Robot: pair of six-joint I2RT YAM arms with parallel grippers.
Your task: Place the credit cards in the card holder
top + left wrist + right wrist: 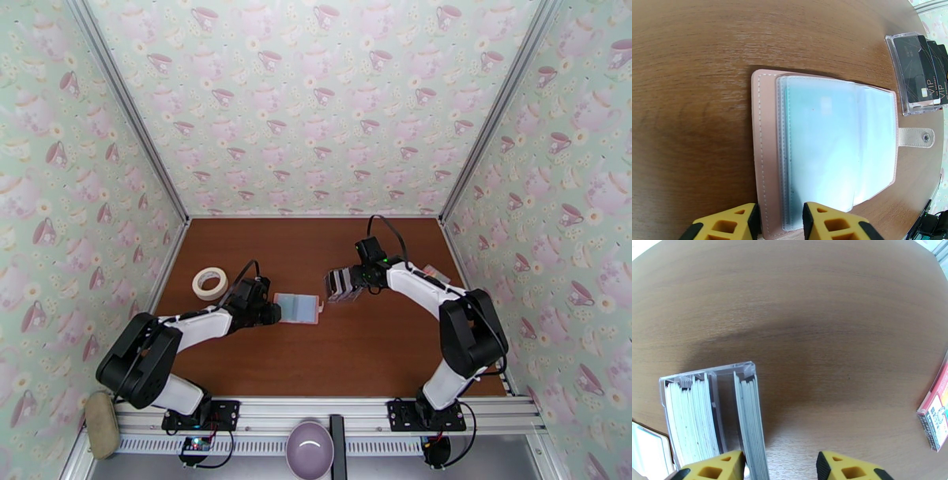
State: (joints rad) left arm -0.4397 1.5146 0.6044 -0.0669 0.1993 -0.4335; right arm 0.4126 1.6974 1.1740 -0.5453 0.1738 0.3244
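Right fingers (781, 463): about half open, holding nothing.
Credit cards (750, 417): upright in the clear stand (725, 370). The front bundle sits between your right fingers, touching one and apart from the other.
Left fingers (781, 216): partly open over the near edge of the open card holder (821, 142), which lies flat on the counter (691, 98).
Advice: centre on the front bundle, pinch gently and lift straight up. This is probably safest.

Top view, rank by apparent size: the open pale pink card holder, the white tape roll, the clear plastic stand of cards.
1. open pale pink card holder
2. white tape roll and clear plastic stand of cards, about alike; unranked.
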